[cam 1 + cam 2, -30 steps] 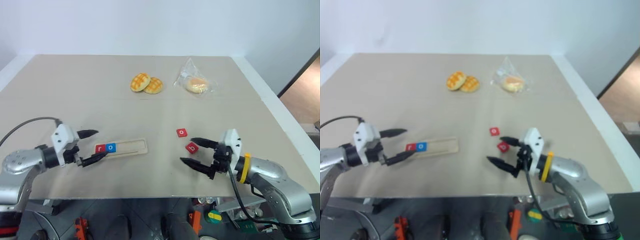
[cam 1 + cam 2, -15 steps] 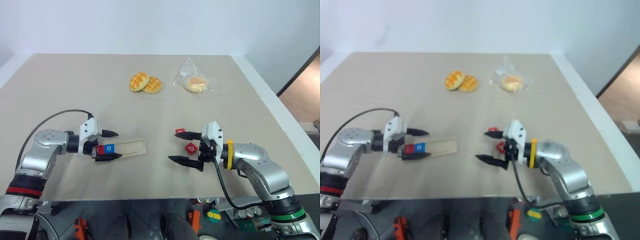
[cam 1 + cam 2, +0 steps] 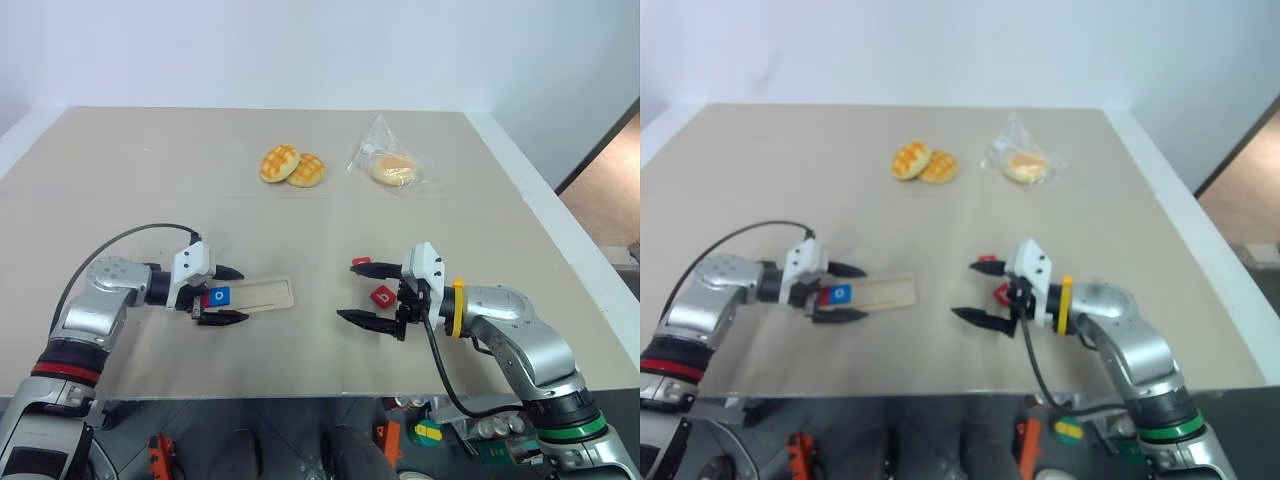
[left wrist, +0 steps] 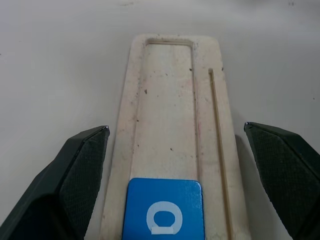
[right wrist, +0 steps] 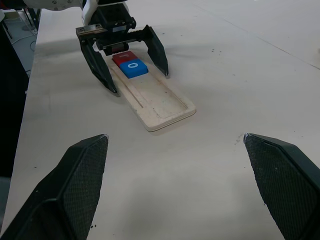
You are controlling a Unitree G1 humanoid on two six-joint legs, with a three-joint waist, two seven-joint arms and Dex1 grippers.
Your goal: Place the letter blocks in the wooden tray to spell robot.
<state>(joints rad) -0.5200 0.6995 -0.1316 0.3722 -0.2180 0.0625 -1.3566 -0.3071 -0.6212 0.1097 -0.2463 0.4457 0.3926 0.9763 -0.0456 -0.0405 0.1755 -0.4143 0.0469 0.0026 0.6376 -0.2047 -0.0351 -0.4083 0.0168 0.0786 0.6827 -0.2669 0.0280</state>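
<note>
- A white lowercase "o" stands on the blue tile (image 4: 164, 209) in the wooden tray (image 4: 170, 105), between the left hand's (image 3: 228, 294) spread fingers.
- A white "b" stands on the red tile (image 3: 383, 296) lying on the bench between the right hand's (image 3: 357, 292) fingers.
- The letters on the other red tiles cannot be read.

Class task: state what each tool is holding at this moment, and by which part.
Nothing is held. The left tool stands open astride the wooden tray; the right tool is open beside a red tile.
</note>
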